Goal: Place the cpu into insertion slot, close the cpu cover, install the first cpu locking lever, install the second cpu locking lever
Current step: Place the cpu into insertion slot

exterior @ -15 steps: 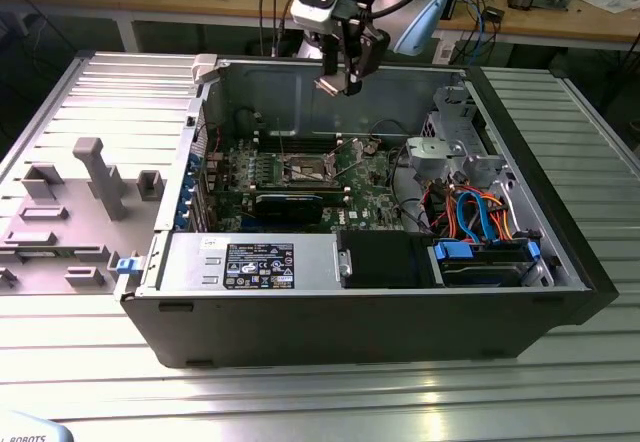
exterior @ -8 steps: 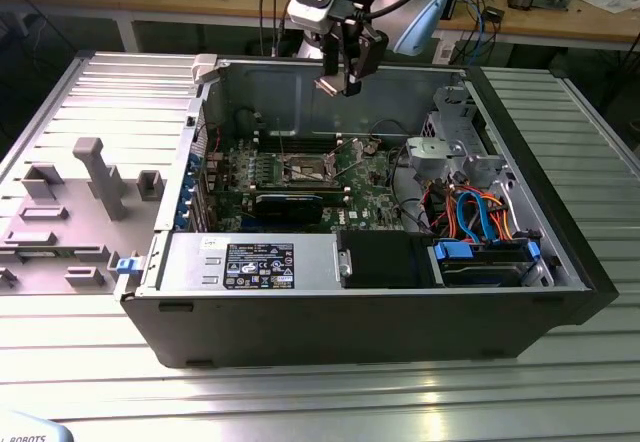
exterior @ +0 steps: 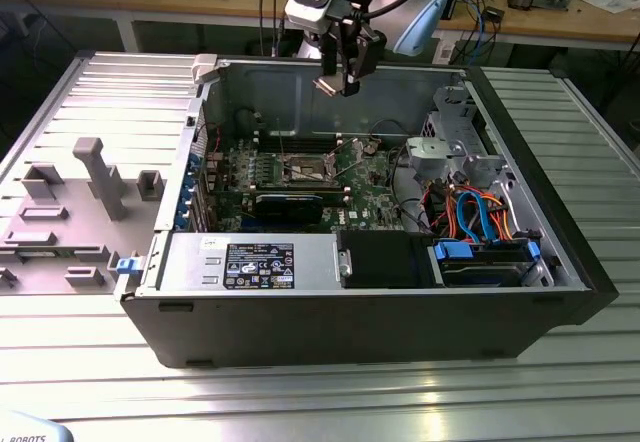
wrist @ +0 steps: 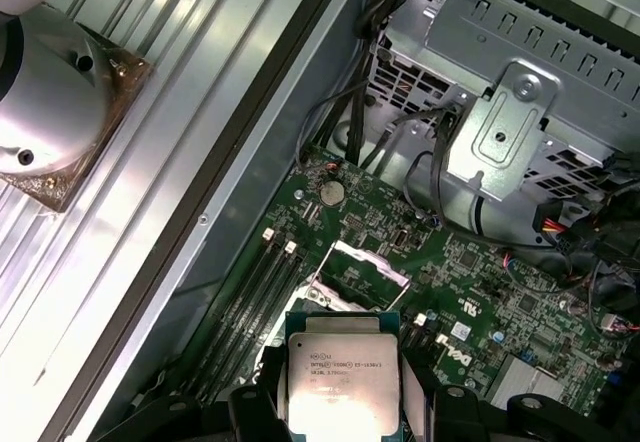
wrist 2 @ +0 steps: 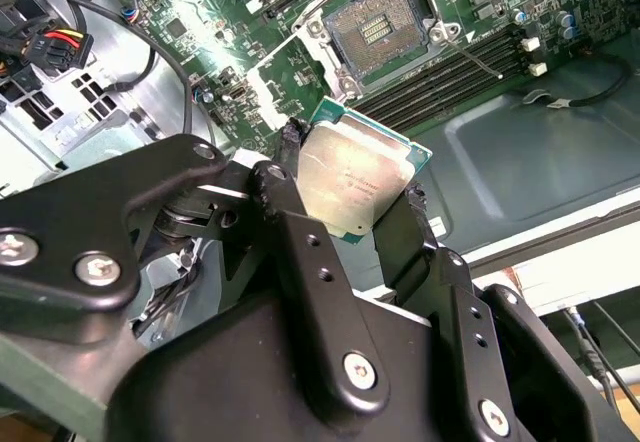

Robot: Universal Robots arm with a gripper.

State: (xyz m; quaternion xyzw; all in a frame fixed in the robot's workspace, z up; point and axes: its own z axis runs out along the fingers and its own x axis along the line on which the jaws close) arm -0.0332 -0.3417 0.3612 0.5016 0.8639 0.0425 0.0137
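Fingers (wrist 2: 283, 187) are clamped on opposite edges of the cpu (wrist 2: 355, 177) — its dull metal top is seen face-on in both wrist views. Gripper (exterior: 340, 74) is hung over the open pc case (exterior: 330, 327), near the far wall in the exterior view, w/ the chip held well clear of the green mobo (wrist 2: 250, 2). Insertion slot (wrist 2: 380, 24) is seen w/ contacts exposed — cpu cover (wrist: 372, 262) is tilted up at its edge.

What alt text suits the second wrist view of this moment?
The black pincer grips the cpu by two opposite edges, its silver top facing the camera, held off the green motherboard. Beyond it lies the insertion slot, uncovered, with no chip in it.
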